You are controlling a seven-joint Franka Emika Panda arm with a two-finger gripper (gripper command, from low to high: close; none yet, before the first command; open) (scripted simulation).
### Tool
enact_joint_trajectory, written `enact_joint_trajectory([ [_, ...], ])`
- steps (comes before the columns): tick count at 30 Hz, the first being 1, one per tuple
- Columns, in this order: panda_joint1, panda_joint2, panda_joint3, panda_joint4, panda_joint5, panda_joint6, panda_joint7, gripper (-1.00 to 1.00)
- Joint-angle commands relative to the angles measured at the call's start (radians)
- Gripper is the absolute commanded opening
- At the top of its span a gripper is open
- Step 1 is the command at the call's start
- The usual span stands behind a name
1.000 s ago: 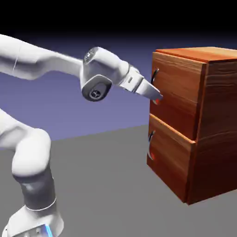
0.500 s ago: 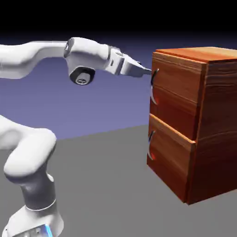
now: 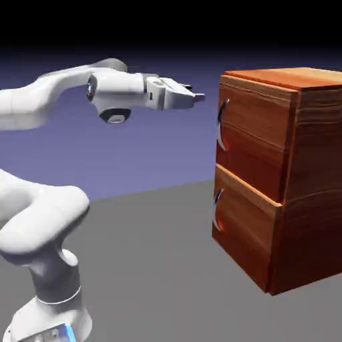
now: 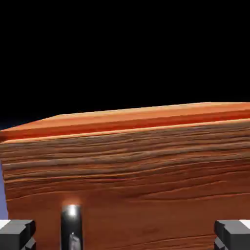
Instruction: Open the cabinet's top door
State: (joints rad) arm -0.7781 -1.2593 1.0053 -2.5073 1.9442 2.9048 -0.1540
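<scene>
And we've backed off! A second ago our claw (image 3: 198, 97) was right down at the upper handle (image 3: 222, 125); now it has risen and pulled away, level with that handle's top, apart from it. The jaws stand wide, nothing between them. The top door (image 3: 256, 127) faces us, still closed, above the lower door (image 3: 246, 224), so we judge we need a fresh approach. Up close, the handle's lower part is cut off by the frame's bottom edge.
</scene>
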Motion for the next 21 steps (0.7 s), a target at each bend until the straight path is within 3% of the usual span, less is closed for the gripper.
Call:
enact_joint_trajectory([
  [1, -0.018, -0.015, 0.023, 0.007, 0.044, -0.003, -0.020, 0.00],
  [14, -0.247, -0.216, 0.315, 0.095, 0.609, -0.041, -0.280, 0.00],
  [21, -0.419, -0.225, 0.347, 0.222, 0.660, -0.083, -0.287, 0.00],
])
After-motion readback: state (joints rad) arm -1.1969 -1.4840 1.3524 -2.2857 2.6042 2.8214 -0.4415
